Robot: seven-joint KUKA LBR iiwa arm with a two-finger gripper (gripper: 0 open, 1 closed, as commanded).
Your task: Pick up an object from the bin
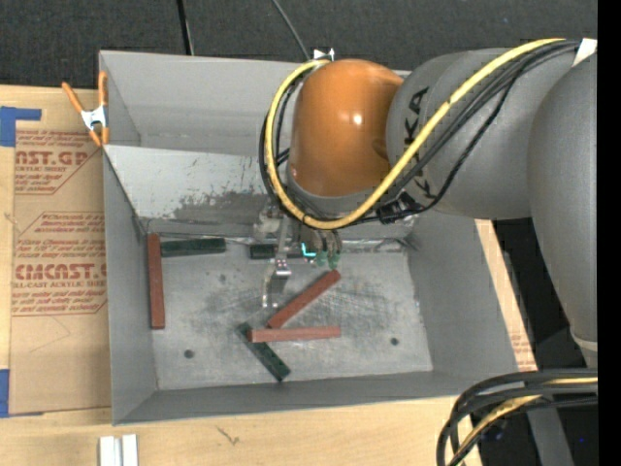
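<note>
My gripper [279,278] hangs low over the middle of the bin, mostly hidden under the arm's orange cover. A reddish-brown stick [304,299] lies slanted just to its right and below, its upper end close under the gripper. Below that, a second reddish-brown stick [296,334] lies flat across the floor. A dark green stick [264,350] runs diagonally at that stick's left end. A short dark piece [262,251] sits just left of the gripper, near the back wall.
A third reddish-brown stick [155,282] lies along the left wall. A dark green stick [192,248] rests at the back left. The arm and its orange cover hide the bin's back right.
</note>
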